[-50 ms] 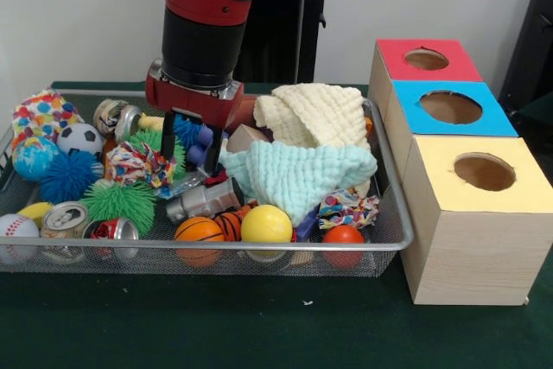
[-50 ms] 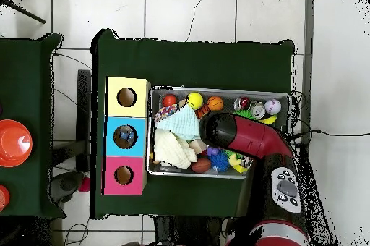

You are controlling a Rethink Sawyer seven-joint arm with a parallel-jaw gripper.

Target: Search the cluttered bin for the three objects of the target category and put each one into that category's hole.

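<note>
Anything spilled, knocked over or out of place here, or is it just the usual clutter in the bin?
Nothing stands out. The clutter all sits inside the wire bin, nothing on the green table. The three boxes stand upright in a row beside it. The gripper is down among the toys.

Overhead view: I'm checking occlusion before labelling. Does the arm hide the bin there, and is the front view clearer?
Overhead view: the red and black arm covers the wire mesh bin's middle. Front view: the gripper hangs low among the toys, and the pale cloths hide what lies beneath.

A robotics lab; a pedestal-mounted red arm point(image 2: 246, 136), green-clothed table point(image 2: 195, 58), tiled floor point(image 2: 188, 11), trailing cables point(image 2: 72, 98).
</note>
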